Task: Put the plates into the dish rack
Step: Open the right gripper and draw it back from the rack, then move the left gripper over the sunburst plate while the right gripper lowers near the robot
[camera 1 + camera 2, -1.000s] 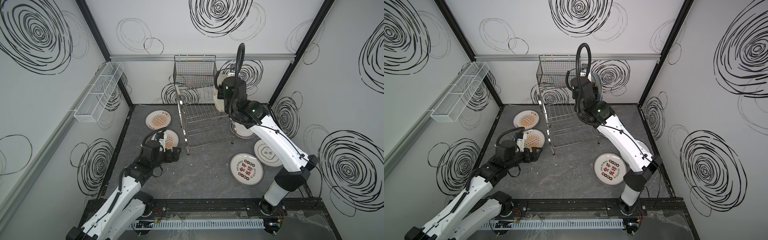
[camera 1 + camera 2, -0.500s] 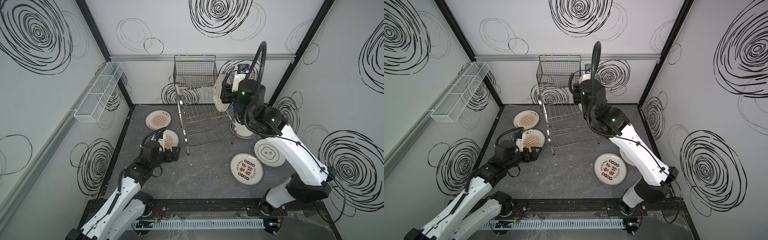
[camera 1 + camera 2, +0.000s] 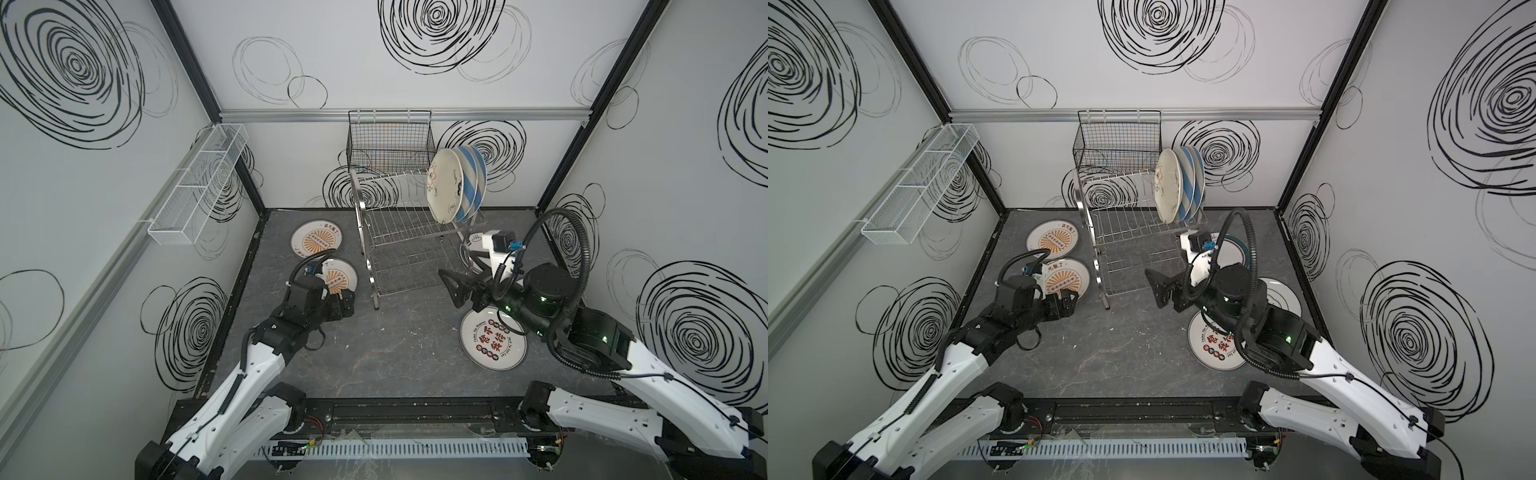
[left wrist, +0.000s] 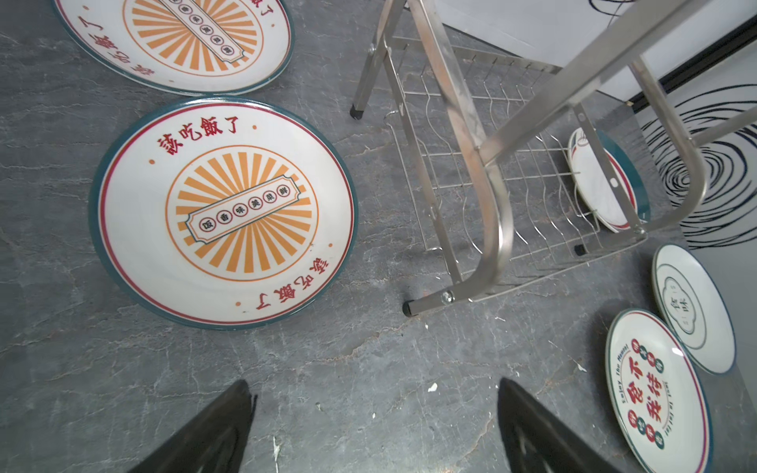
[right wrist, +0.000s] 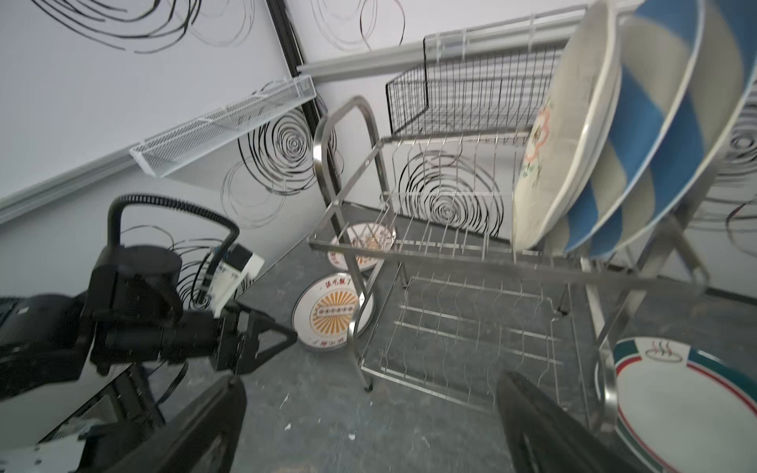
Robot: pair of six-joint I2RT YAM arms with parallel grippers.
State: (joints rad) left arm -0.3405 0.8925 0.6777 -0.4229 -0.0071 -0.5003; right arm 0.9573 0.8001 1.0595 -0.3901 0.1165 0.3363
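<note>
Grey marbled table (image 3: 374, 353) is carrying five plates (image 3: 492, 340) beside the dish rack (image 3: 399, 232). Three plates (image 3: 444, 187) are standing upright in its upper tier. Left gripper (image 4: 375, 385) and right gripper (image 5: 370, 379) are hanging wide open, empty. Loading is seemingly under halfway.

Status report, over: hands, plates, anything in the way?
Left hand open, empty. Right hand open, empty, before rack. Three plates upright in top tier, five flat on table. Nothing blocking.
</note>
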